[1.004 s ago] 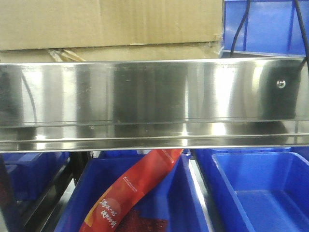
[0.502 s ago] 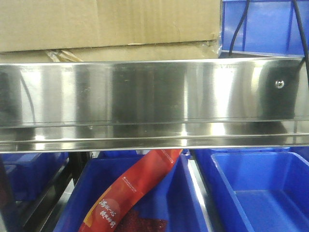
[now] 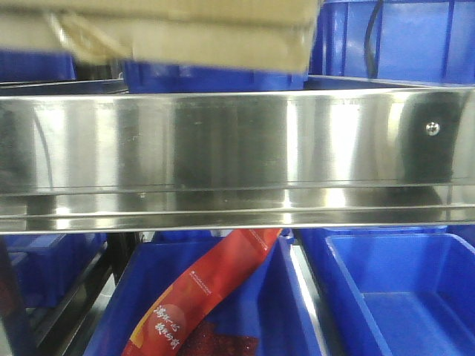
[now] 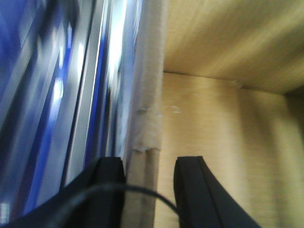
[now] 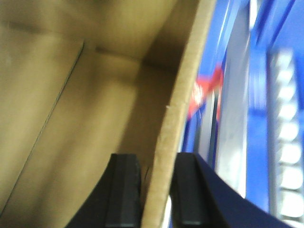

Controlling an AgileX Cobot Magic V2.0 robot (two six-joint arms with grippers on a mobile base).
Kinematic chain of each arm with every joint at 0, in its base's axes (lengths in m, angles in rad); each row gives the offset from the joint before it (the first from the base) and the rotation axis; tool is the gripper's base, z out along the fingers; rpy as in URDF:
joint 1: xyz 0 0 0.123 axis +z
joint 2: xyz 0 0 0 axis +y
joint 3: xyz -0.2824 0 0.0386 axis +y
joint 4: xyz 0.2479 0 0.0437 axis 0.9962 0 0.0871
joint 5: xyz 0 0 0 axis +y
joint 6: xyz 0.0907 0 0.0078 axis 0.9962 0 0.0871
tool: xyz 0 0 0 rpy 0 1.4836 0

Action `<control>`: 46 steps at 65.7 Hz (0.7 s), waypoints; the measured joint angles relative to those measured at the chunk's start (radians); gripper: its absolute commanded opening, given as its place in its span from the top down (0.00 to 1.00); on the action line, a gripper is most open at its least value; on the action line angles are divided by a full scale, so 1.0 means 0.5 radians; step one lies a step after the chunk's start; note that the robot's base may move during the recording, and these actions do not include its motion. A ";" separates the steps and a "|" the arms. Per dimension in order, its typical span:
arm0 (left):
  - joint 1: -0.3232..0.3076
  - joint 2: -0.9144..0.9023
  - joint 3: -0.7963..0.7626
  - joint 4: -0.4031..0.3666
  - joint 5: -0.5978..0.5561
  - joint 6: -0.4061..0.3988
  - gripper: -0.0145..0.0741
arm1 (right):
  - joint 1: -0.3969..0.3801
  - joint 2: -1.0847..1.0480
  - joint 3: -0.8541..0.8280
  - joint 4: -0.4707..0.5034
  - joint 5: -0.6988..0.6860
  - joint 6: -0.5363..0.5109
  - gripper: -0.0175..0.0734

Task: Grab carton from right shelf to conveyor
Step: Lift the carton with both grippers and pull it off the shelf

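Note:
The brown carton (image 3: pixel 185 30) hangs at the top left of the front view, raised above the steel shelf rail (image 3: pixel 237 148) and blurred. In the left wrist view my left gripper (image 4: pixel 145 161) straddles the carton's left wall, one finger outside and one inside the open carton (image 4: pixel 213 118). In the right wrist view my right gripper (image 5: pixel 156 159) is pinched on the carton's right wall, with the carton's inside (image 5: pixel 95 118) to its left. Neither gripper shows in the front view.
Blue bins (image 3: pixel 401 37) stand behind the carton on the shelf. Below the rail, a blue bin (image 3: pixel 126 297) holds a red packet (image 3: pixel 215 282), and another blue bin (image 3: pixel 401 297) sits to its right. A dark post (image 3: pixel 15 311) stands at lower left.
The carton has risen off the shelf and shifted a little left, uncovering blue bins behind it. The rail and the lower bins have not moved.

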 measured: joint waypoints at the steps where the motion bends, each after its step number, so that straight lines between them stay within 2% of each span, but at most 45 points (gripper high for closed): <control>1: -0.014 -0.018 -0.010 0.005 0.000 0.000 0.84 | 0.000 -0.015 0.000 0.000 0.000 0.000 0.87; 19: -0.182 -0.264 0.044 0.065 0.000 -0.007 0.84 | 0.022 -0.317 0.059 -0.024 0.013 0.004 0.87; 38: -0.316 -0.561 0.595 0.089 0.000 -0.031 0.84 | 0.123 -0.657 0.568 -0.058 0.052 0.022 0.88; 46: -0.381 -0.656 0.791 0.110 0.010 -0.089 0.84 | 0.189 -0.763 0.752 -0.086 0.076 0.033 0.88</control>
